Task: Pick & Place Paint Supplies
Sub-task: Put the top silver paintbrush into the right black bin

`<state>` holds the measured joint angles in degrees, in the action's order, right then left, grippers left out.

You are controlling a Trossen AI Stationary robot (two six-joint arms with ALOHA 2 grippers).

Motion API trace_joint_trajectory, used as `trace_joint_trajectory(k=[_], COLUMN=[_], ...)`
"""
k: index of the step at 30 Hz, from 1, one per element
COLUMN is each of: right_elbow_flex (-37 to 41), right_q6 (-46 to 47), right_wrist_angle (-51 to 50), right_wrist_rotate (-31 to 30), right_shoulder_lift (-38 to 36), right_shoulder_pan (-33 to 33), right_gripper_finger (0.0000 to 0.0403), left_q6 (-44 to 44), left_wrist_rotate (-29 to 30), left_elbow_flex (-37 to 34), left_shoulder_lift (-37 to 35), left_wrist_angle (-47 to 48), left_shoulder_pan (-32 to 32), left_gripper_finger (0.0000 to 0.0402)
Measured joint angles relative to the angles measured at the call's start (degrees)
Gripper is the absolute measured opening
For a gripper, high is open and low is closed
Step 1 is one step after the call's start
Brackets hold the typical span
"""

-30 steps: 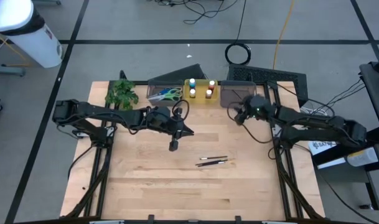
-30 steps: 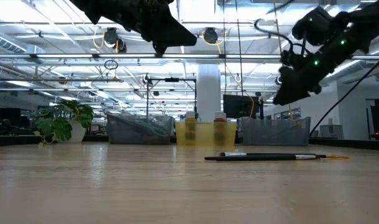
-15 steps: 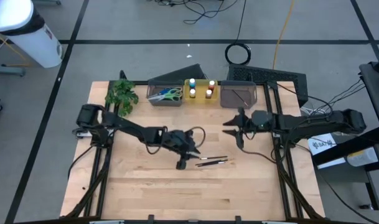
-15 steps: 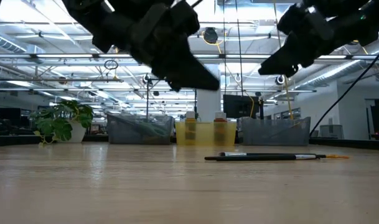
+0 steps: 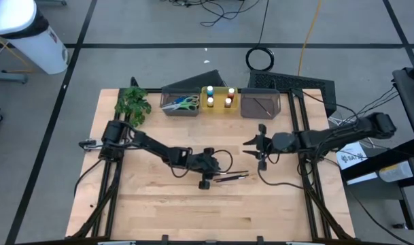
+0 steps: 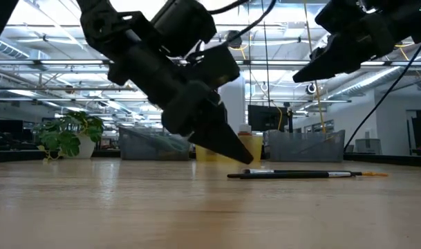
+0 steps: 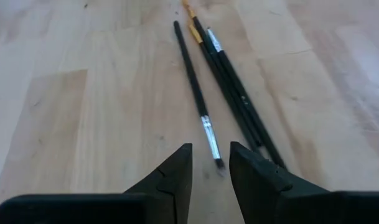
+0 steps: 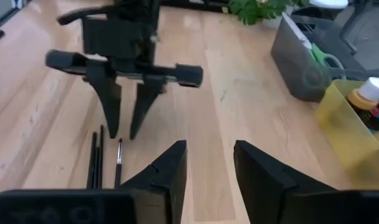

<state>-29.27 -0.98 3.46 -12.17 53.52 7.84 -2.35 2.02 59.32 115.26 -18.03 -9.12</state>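
A: What's changed vs a sec ago?

B: Left gripper (image 5: 205,182) was up over the mid-table, now it's dropped right to the thin dark stick-like brushes (image 5: 232,177) on the pale wooden table (image 5: 152,204). Tips down at their near ends. Right gripper (image 5: 254,146) swung from by the right grey bin (image 5: 260,104) out over open tabletop, well above the wood.

A: Jaws?

B: Left: fingers (image 7: 170,177) apart by a narrow gap, nothing between them; one brush tip lies just ahead of the gap. Right: part open too, empty.

A: Brushes look like?

B: Four or so slim black sticks lying flat, nearly parallel, one apart, the rest in a bundle; silver ferrules, some orange-yellow ends. Exact count's prob four, hard to say.

A: Rest of the supplies?

B: Small white-capped paint bottles (image 5: 219,96) in the yellow bin (image 5: 219,107), scissors (image 5: 181,103) w/ green & blue handles in the left grey bin (image 5: 179,111).

A: Anything hidden?

B: Low view: left arm blocks part of the yellow bin. Can't tell if left tips touch the wood.
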Motion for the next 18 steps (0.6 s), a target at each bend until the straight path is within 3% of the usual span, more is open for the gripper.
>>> trace_joint_trajectory(k=[18], right_elbow_flex=[0.0], right_q6=[-1.1], right_wrist_angle=[5.2], right_wrist_rotate=[0.0], right_shoulder_lift=[4.3], right_shoulder_pan=[0.5], right_gripper_finger=[0.0109], left_q6=[2.9], left_wrist_rotate=[1.4], left_elbow_flex=[0.3], left_shoulder_lift=[0.6], left_wrist_angle=[2.3], left_shoulder_pan=[0.5], left_gripper_finger=[0.0118])
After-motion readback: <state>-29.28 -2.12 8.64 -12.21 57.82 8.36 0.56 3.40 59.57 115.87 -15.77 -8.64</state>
